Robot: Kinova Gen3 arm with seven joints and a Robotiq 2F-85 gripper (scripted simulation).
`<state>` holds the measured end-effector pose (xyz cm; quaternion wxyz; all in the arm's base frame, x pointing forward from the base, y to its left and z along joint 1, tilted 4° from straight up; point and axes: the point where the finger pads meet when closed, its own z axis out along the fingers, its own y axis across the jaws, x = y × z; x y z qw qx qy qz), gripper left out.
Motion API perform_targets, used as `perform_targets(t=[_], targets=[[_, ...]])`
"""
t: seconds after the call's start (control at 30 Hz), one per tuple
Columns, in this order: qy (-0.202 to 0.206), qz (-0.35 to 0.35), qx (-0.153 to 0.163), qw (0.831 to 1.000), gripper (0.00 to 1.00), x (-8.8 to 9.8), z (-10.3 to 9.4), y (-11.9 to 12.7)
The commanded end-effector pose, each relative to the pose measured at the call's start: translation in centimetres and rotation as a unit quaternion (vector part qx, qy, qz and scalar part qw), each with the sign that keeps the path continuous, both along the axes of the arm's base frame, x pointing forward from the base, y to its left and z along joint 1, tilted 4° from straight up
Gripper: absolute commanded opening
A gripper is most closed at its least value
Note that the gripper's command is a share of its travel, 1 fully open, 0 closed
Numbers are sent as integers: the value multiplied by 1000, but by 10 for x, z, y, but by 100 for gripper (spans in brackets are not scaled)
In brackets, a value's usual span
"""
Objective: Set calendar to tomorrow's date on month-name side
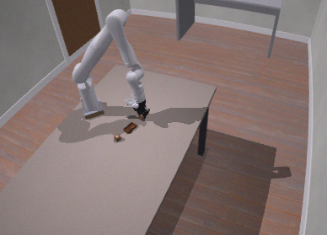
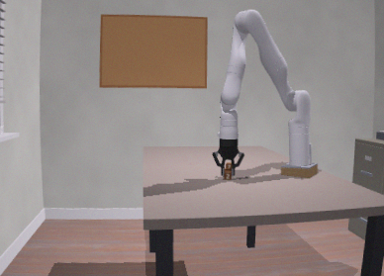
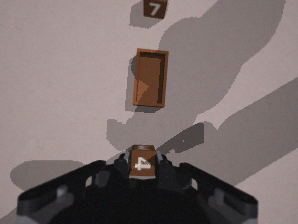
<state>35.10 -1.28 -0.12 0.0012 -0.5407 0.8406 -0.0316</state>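
My gripper (image 3: 143, 157) (image 1: 142, 114) (image 2: 228, 167) is shut on a brown cube (image 3: 143, 163) (image 2: 228, 171) whose top face shows a white 4. It holds the cube at or just above the table; I cannot tell if the cube touches. The brown wooden tray (image 3: 149, 78) (image 1: 130, 127) lies flat and empty on the table, a short way ahead of the gripper in the wrist view. The second brown cube (image 3: 154, 8) (image 1: 118, 137), showing a 7, lies on the table beyond the tray. The side with the month's name is not readable.
The grey table (image 1: 105, 187) (image 2: 247, 200) carries the arm's base (image 1: 93, 112) (image 2: 299, 170) at its far left edge. The table's right edge (image 1: 198, 128) runs well away from the gripper's side. A second desk (image 1: 227, 6) stands far behind.
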Motion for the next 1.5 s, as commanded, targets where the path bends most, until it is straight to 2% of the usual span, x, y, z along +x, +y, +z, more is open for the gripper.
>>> perform_targets(t=[0.0, 0.33, 0.6, 1.1, 1.47], targets=[[0, 0, 0, 1000, 26, 0, 0, 0], [0, 0, 0, 1000, 26, 0, 1, 0], [0, 0, 0, 1000, 26, 0, 13, 1], [0, 0, 0, 1000, 26, -3, 85, 4], [0, 0, 0, 1000, 26, -3, 100, 5]])
